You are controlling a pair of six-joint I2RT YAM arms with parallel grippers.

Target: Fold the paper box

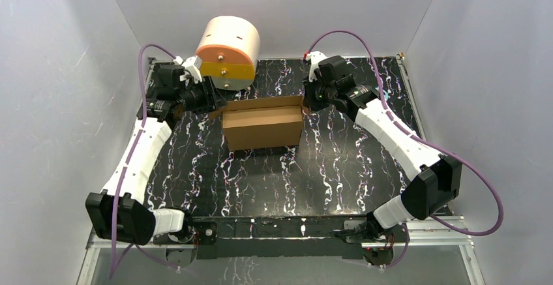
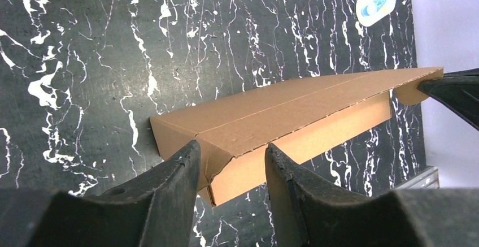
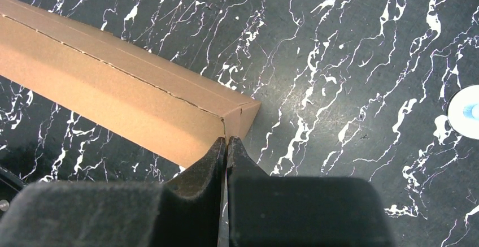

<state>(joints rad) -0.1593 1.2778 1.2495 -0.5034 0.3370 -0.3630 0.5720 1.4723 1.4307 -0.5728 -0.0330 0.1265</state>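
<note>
The paper box point(image 1: 263, 125) is a shallow brown cardboard box lying on the black marbled table, its lid flap raised. My left gripper point(image 1: 212, 104) is at the box's left end. In the left wrist view it point(image 2: 233, 148) is open, its fingers on either side of the near corner of the box point(image 2: 271, 120) without squeezing it. My right gripper point(image 1: 305, 104) is at the box's right end. In the right wrist view it point(image 3: 226, 141) is shut, its tips pinching a thin end flap at the corner of the box point(image 3: 113, 89).
A round cream drum point(image 1: 228, 44) with orange and yellow drawers stands at the back, just behind my left gripper. A small white and blue sticker point(image 3: 466, 111) lies on the table, also in the left wrist view point(image 2: 375, 3). White walls enclose the table.
</note>
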